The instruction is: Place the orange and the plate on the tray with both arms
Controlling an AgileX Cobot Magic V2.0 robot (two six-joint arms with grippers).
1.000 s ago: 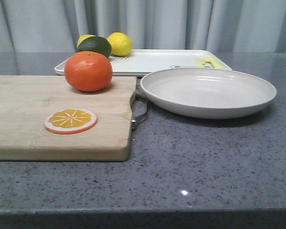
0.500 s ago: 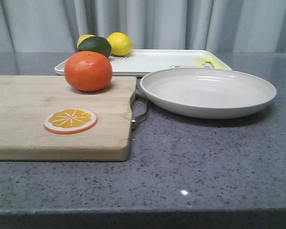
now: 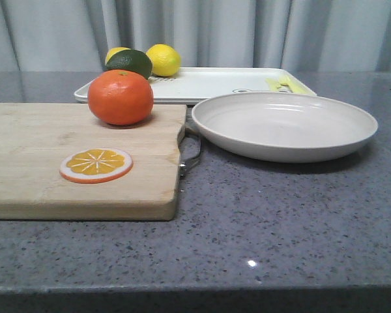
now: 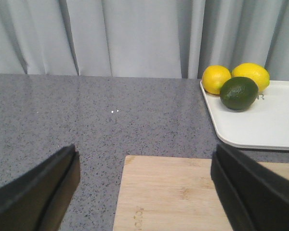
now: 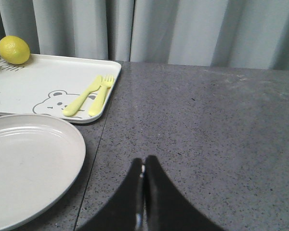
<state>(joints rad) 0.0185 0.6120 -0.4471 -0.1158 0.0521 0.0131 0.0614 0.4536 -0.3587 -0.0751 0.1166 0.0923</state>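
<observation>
The orange rests on the far part of the wooden cutting board. Beside the board, to its right, the off-white plate lies on the counter, and its rim shows in the right wrist view as the plate. Behind both sits the white tray, also seen as the tray and the tray. My left gripper is open, its fingers wide apart over the board's far left corner, with nothing between them. My right gripper is shut and empty, over bare counter to the right of the plate. Neither gripper appears in the front view.
Two yellow lemons and a dark green fruit sit on the tray's left end. A yellow fork and knife lie on its right end. An orange slice disc lies on the board. A grey curtain hangs behind the counter.
</observation>
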